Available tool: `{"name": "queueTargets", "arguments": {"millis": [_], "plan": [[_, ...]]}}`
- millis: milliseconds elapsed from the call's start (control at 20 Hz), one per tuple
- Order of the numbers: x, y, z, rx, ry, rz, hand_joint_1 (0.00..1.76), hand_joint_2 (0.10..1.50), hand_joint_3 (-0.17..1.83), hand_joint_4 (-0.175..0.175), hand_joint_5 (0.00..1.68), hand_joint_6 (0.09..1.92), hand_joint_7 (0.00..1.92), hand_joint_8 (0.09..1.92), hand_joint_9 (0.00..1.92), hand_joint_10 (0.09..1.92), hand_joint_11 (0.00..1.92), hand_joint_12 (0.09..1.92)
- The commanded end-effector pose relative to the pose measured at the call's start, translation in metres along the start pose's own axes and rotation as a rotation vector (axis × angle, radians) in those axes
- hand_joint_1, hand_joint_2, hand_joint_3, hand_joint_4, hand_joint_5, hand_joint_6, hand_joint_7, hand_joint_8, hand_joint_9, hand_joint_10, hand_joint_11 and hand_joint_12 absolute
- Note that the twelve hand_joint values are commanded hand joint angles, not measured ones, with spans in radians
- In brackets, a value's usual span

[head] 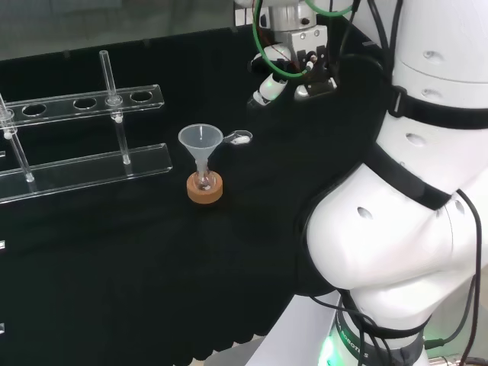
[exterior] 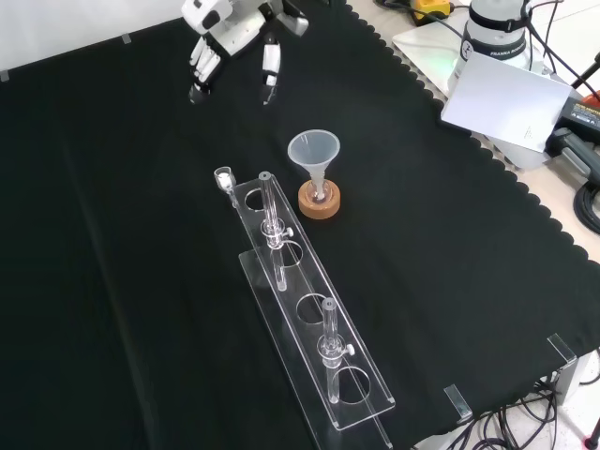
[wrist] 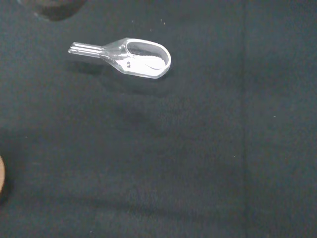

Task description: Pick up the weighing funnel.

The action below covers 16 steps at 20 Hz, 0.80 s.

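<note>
Pick-up not begun: weighing funnel (wrist: 141, 59) lies flat on counter (head: 114, 267), untouched. Head view: just beside big funnel (head: 200, 141). Front view: at end of test tube rack (exterior: 300, 300), contact unclear. Hand (head: 293, 65) hovers above, well apart, fingers (exterior: 270, 61) relaxed, holding nothing. Left to do: descend, grasp, lift. Bare cloth on hand's side; rack and funnel crowd other sides

Faint print on the arm base (exterior: 497, 33), perhaps a label, unreadable
</note>
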<state>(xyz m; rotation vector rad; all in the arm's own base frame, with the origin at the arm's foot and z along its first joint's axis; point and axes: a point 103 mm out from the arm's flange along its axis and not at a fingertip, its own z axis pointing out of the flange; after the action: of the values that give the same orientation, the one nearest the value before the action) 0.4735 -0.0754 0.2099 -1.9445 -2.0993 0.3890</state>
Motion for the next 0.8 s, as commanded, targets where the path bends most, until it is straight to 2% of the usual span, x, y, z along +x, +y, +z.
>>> {"name": "queueTargets", "arguments": {"millis": [50, 300, 800], "plan": [[0.016, 0.031, 0.018, 0.021, -0.050, 0.006, 0.73, 0.80, 0.19, -0.061, 0.42, 0.09, 0.31, 0.73, 0.60, 0.63, 0.40, 1.33], [0.022, 0.043, 0.030, 0.023, -0.071, 0.020, 0.73, 0.80, 0.20, -0.060, 0.44, 0.09, 0.31, 0.73, 0.60, 0.62, 0.40, 1.32], [0.024, 0.058, 0.055, 0.073, -0.099, 0.032, 0.74, 0.78, 0.22, -0.061, 0.48, 0.09, 0.34, 0.74, 0.61, 0.62, 0.41, 1.32]]}}
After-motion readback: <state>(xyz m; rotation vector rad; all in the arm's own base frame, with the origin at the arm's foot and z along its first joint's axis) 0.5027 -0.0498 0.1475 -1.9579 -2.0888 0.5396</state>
